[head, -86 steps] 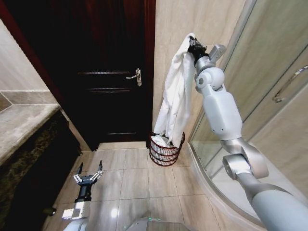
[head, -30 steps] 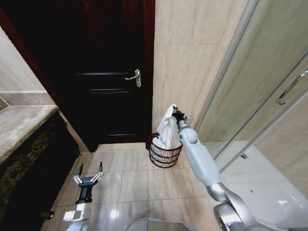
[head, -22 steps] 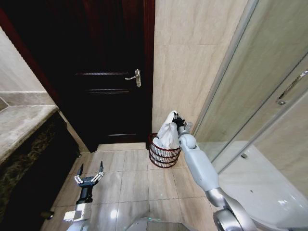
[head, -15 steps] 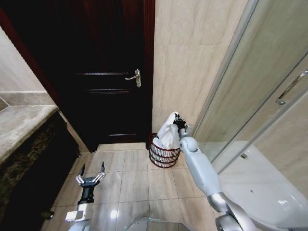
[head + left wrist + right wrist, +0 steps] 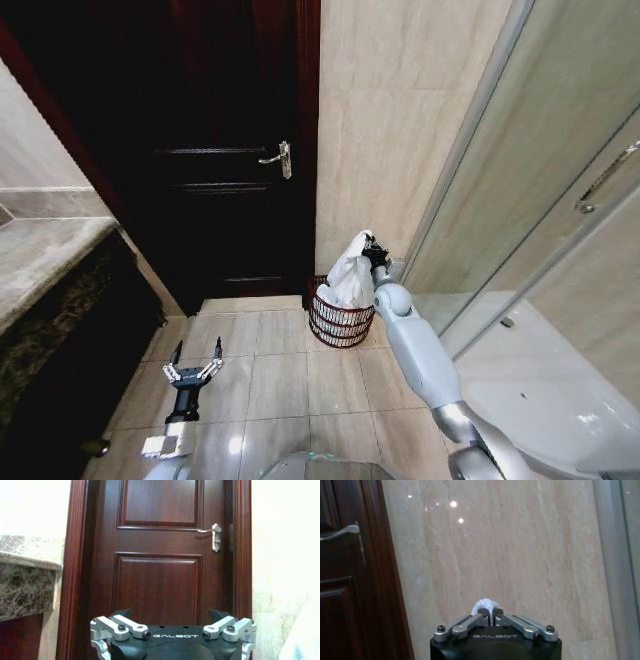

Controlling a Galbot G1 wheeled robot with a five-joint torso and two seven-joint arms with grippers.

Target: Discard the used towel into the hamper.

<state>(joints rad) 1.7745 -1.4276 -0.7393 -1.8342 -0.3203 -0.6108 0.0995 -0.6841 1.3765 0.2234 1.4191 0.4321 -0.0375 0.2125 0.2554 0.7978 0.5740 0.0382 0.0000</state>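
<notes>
Seemingly tiled floor (image 5: 280, 385), dark door (image 5: 225, 150) — hamper (image 5: 338, 318).

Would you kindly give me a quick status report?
Right tool shut on towel, above hamper. Towel bunched in hamper, top end pinched. Left tool open, low over floor. Nothing in the way.

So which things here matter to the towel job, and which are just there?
In the job:
- towel, piled in the hamper, its top pinched
- hamper
- right gripper, shut on the towel above the hamper

Just there:
- left gripper, open, low over the floor
- door
- counter
- shower glass
</notes>
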